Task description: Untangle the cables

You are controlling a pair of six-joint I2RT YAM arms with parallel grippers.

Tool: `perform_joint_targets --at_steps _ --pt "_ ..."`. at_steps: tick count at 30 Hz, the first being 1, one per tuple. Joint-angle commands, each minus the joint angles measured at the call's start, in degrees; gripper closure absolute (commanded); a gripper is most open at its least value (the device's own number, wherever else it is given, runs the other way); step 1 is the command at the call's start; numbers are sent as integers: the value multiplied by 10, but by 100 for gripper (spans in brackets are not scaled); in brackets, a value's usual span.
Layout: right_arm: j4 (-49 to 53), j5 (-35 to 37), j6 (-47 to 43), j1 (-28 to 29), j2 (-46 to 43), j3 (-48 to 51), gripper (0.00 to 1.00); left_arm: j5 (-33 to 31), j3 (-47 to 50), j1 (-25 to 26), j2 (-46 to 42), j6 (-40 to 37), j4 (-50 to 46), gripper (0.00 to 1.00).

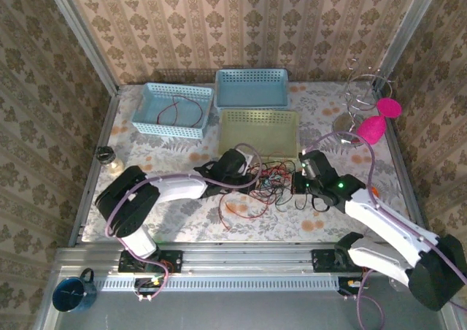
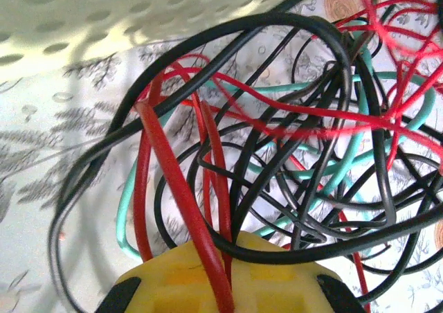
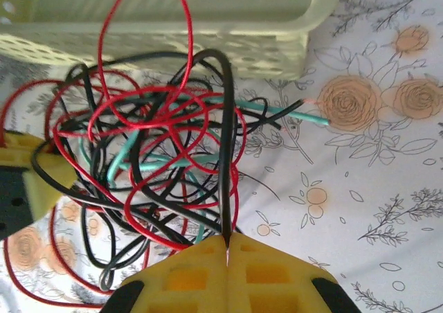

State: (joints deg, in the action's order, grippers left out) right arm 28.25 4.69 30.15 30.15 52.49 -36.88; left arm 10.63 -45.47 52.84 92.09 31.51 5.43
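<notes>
Two hands flank cables (image 1: pixel 266 182) at middle of surface (image 1: pixel 175 224): left hand (image 1: pixel 237 168), right hand (image 1: pixel 303 177), apparently placed to draw tangle apart.
Left wrist: hand pinching red cable (image 2: pixel 177 195); other cables cross it.
Right wrist: hand pressed together on black cable (image 3: pixel 226 161); green basket (image 3: pixel 263 22) crowds behind.

Your left arm (image 1: pixel 171 187) is lying low and reaching forward and to the right, with the left tool (image 2: pixel 223 261) clamping its yellow fingers on a red cable (image 2: pixel 173 181). Your right arm (image 1: pixel 387 220) is angling in toward the middle, with the right tool (image 3: pixel 227 244) pinching a black cable (image 3: pixel 225 154). The tools are facing each other, near.
</notes>
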Motion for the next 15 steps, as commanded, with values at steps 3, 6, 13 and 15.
perform_joint_targets --at_steps 3,6,13,15 --pt "55 32 11 -3 -59 5 100 -40 29 2 -94 -13 -55 100" --pt "69 47 18 -4 -80 2 100 -67 37 -4 -137 -28 -104 100" --pt "88 64 16 -5 -95 -22 100 -73 83 -65 -230 -35 -149 100" --pt "91 65 15 -5 -99 -28 100 -67 97 -83 -253 -36 -155 100"
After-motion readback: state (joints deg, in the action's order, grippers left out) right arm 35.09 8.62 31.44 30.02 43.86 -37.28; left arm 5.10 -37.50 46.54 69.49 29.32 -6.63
